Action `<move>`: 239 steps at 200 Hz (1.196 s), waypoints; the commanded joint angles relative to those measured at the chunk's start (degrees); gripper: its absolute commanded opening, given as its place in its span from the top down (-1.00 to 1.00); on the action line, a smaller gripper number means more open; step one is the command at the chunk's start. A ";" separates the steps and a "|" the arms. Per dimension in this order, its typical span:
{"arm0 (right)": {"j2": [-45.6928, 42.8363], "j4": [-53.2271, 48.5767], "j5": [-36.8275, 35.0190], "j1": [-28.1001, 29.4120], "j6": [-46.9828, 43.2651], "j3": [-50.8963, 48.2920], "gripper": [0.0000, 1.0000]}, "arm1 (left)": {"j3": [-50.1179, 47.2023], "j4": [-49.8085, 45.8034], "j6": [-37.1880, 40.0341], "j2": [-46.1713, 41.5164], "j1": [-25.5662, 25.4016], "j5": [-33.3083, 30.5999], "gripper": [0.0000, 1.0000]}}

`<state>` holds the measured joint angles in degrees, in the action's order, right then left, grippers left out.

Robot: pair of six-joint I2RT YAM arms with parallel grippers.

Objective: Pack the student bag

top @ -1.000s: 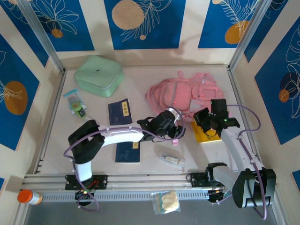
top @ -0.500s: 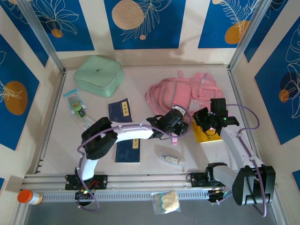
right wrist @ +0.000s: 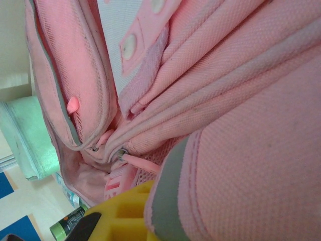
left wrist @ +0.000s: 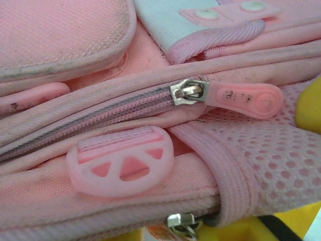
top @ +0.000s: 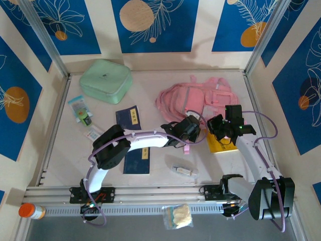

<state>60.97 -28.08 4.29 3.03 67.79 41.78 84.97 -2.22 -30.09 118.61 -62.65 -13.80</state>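
The student bag (top: pixel 193 98), a large pink backpack, lies at the back right of the table. My left gripper (top: pixel 189 131) is pressed against its near edge. In the left wrist view a metal zip slider (left wrist: pixel 183 221) sits at the bottom between bits of my yellow fingertips (left wrist: pixel 296 221), below a pink round pull tab (left wrist: pixel 120 160) and a longer pink zip pull (left wrist: pixel 241 98). The left jaws stand about a quarter open and are closing. My right gripper (top: pixel 224 128) is at the bag's near right corner, shut, with pink fabric and grey trim (right wrist: pixel 241 165) draped over its yellow finger (right wrist: pixel 120 211).
A mint-green zip case (top: pixel 106 80) sits at the back left. Two blue booklets (top: pixel 129 119) (top: pixel 137 161) lie mid-table, a yellow book (top: pixel 220 144) lies under my right gripper, and a small clear packet (top: pixel 182 170) is near the front. Small packets (top: pixel 80 110) lie at the left.
My left arm has reached further right and forward onto the bag's near edge, and its jaws have narrowed. The right arm has stayed put.
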 commanded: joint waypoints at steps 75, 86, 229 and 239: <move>-0.87 -0.70 3.75 -1.34 -4.34 3.26 1.00 | -6.56 1.55 1.48 -7.42 1.88 -0.83 1.00; -0.85 -1.17 3.92 -1.94 -5.63 3.69 1.00 | -8.25 -0.51 0.03 -9.53 2.25 -1.62 1.00; 20.69 -6.97 12.61 -9.47 -24.77 24.17 0.81 | -18.46 -2.25 0.03 -22.40 5.15 8.96 1.00; 21.70 -7.46 14.29 -9.52 -24.98 24.98 0.63 | -16.24 -3.03 -0.22 -21.02 5.10 9.68 1.00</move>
<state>80.40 -38.30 18.50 -4.67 45.76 62.67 64.03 -2.59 -29.65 96.73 -58.11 -7.94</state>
